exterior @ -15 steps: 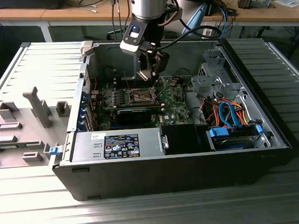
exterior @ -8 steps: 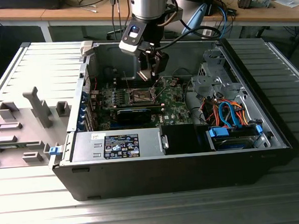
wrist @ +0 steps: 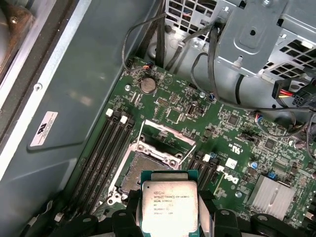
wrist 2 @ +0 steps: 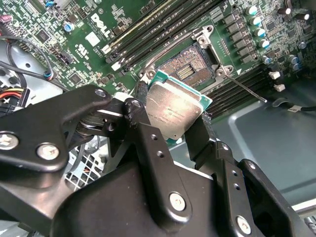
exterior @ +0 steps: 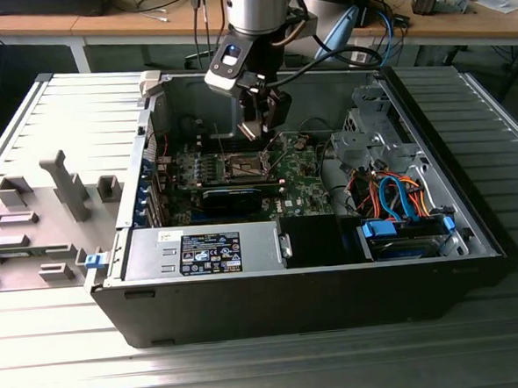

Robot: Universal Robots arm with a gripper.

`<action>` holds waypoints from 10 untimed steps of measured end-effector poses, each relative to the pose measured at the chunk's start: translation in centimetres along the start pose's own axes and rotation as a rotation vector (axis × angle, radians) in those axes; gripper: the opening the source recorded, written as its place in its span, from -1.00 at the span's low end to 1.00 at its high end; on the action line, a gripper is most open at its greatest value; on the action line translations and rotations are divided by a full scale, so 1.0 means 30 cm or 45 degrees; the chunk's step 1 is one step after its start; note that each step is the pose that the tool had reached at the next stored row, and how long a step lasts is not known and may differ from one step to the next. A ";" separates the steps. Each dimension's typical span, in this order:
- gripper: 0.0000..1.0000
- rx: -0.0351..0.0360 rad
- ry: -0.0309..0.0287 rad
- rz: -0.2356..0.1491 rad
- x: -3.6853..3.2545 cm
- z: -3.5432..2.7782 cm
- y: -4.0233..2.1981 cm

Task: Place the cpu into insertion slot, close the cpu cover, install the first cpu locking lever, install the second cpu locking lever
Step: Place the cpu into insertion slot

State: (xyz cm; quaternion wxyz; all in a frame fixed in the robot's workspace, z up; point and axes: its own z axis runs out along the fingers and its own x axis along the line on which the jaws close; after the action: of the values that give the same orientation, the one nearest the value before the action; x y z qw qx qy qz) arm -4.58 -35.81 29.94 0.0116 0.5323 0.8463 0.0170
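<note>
Second wrist view tells it best from where I stand: the gripper [wrist 2: 172, 112] is pinching the cpu [wrist 2: 175, 101] by two opposite edges, with the silvery lid facing the camera and a dark finger [wrist 2: 148, 133] tight on each side. The chip is in the air and touching nothing else.

The insertion slot [wrist 2: 190, 69] lies just past the fingertips and below them, on the green motherboard [wrist 2: 89, 44] between its two banks of long memory slots [wrist 2: 148, 34]. As far as I can judge, the chip's edges are clearly turned against the slot's rim.

In the first wrist view the cpu [wrist: 169, 207] hangs over the slot's near edge, and the slot's [wrist: 140, 170] dark centre is bare beyond it. The cpu cover [wrist: 167, 133] looks swung up at the slot's far edge, so nothing has been seated or closed yet. A thin locking lever [wrist 2: 244, 89] sticks out loose beside the slot.

In the exterior view the gripper [exterior: 259, 124] is down inside the open computer case [exterior: 335, 286], toward its back wall. It is near the slot [exterior: 247, 167] but clearly above it.
</note>
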 end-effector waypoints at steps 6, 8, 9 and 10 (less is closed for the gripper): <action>0.09 0.0000 -0.0009 0.023 0.000 0.002 0.000; 0.09 -0.0001 -0.0013 0.030 0.000 0.002 0.000; 0.09 0.0000 -0.0014 0.034 0.000 0.002 0.000; 0.09 0.0000 -0.0015 0.038 0.000 0.003 0.000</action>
State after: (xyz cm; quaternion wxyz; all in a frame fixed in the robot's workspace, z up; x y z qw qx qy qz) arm -4.58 -35.81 29.86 0.0119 0.5450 0.8382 0.0168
